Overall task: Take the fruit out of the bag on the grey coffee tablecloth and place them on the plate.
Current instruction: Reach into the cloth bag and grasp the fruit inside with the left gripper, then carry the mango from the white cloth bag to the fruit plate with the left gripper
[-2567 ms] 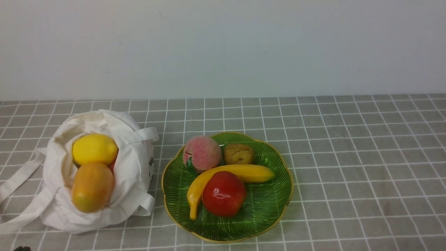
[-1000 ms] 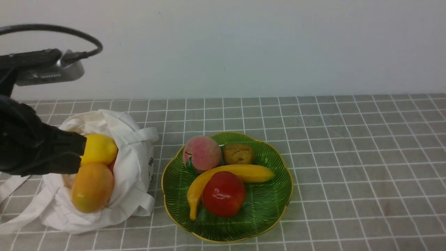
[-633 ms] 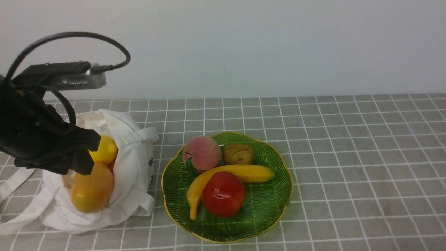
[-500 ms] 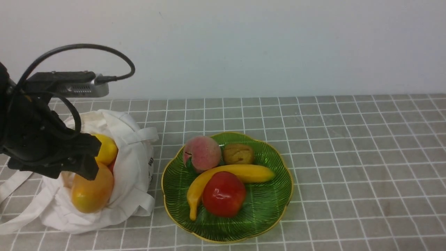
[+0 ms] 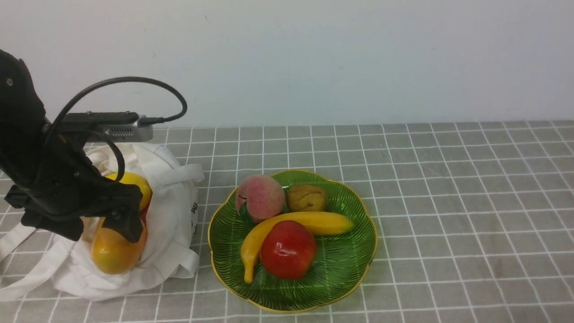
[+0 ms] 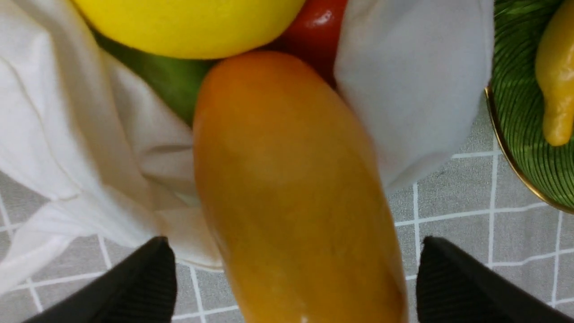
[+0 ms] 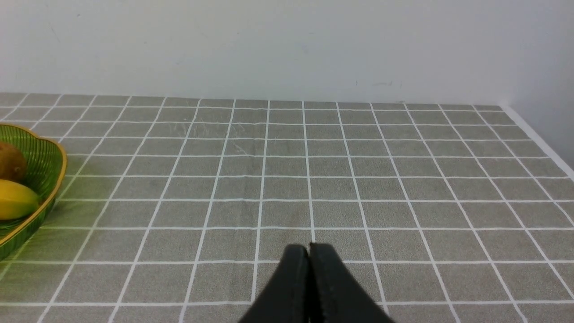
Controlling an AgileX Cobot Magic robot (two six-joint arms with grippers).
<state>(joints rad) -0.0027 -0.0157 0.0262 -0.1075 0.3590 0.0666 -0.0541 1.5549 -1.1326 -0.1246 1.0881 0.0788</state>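
The off-white bag (image 5: 172,211) lies open on the grey checked tablecloth (image 5: 448,202) at the left. In it are the orange-yellow mango (image 5: 112,255) in front and the yellow lemon (image 5: 136,184) behind. The left wrist view shows the mango (image 6: 287,179), the lemon (image 6: 193,22), a green fruit (image 6: 172,83) and a red fruit (image 6: 316,31) under them. My left gripper (image 5: 105,229) is open above the mango's upper part, one finger (image 6: 148,287) on each side, apart from it. My right gripper (image 7: 309,247) is shut above bare cloth. The green plate (image 5: 354,264) stands right of the bag.
On the plate lie a pink peach (image 5: 260,196), a brown fruit (image 5: 307,197), a banana (image 5: 314,222) and a red apple (image 5: 288,249). The plate's rim (image 6: 515,139) is close to the bag. A white wall stands behind the table. The table's right edge (image 7: 538,139) shows in the right wrist view.
My left arm has come in from the left, moved right over the bag and dropped lower, so the open fingers now straddle the mango. The fruits and plate have not moved.
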